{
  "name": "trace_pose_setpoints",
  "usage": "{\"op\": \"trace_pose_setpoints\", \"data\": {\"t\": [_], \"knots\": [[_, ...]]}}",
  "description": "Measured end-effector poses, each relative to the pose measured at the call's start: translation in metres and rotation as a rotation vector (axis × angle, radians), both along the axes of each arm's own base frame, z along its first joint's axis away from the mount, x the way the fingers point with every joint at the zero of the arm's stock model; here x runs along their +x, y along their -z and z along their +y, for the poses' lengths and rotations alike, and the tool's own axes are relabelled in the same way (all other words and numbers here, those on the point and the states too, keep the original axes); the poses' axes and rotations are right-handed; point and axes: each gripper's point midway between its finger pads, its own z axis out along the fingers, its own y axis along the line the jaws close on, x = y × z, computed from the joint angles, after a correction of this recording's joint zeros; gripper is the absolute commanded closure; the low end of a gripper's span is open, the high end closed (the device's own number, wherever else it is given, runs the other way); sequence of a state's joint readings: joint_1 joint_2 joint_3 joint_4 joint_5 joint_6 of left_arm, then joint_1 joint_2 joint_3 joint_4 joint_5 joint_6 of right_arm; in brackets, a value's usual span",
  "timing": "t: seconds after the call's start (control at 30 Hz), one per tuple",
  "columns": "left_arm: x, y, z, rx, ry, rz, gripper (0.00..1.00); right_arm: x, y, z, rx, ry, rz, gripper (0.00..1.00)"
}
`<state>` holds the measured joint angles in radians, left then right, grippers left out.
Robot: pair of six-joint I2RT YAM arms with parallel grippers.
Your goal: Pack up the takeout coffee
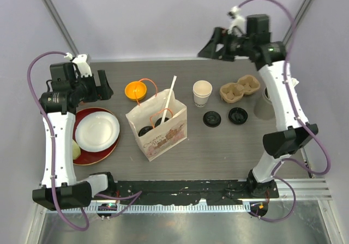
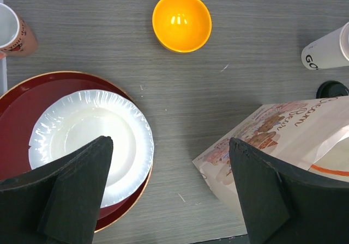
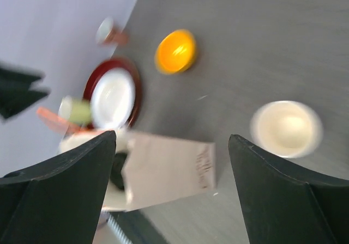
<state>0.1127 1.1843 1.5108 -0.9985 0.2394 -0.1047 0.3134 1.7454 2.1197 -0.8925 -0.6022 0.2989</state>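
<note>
Black lids mark two cups (image 1: 146, 130) standing inside the bag (image 1: 166, 139) at mid-table; a lidless cup (image 1: 202, 93) stands just right of it. My left gripper (image 2: 170, 141), near the white plate (image 2: 90, 129), and right gripper (image 3: 173, 138) are both spread wide, holding nothing

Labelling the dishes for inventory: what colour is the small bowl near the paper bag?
Bright orange. The bowl shows best in the left wrist view.

Bright, even light (right wrist view blurred)
</note>
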Motion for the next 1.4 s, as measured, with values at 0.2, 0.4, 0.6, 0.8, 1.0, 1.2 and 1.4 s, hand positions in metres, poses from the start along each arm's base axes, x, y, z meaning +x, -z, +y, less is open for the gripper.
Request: {"op": "trace_pose_setpoints", "data": {"t": [0.2,0.4,0.6,0.8,1.0,1.2,1.4], "knots": [[0.0,0.0,0.0,0.0,0.0,0.0,0.09,0.051,-0.033,-0.159,-0.054,0.507,-0.112,0.22],[-0.002,-0.001,0.0,0.001,0.0,-0.005,0.09,0.031,-0.034,-0.265,-0.282,0.876,-0.133,0.55],[-0.006,0.003,0.0,0.001,-0.001,0.0,0.09,0.013,0.03,-0.309,-0.561,0.975,0.018,0.65],[-0.006,0.004,0.0,0.007,0.001,0.0,0.09,-0.022,0.094,-0.32,-0.702,0.98,0.259,0.36],[-0.006,0.008,0.0,0.004,0.0,0.009,0.09,-0.063,0.137,-0.321,-0.769,0.987,0.447,0.34],[-0.002,0.011,0.0,0.005,0.002,0.015,0.09,-0.061,0.146,-0.33,-0.829,1.004,0.472,0.53],[-0.001,0.012,0.001,0.004,0.001,0.021,0.09,-0.048,0.163,-0.331,-0.845,0.982,0.507,0.53]]}}
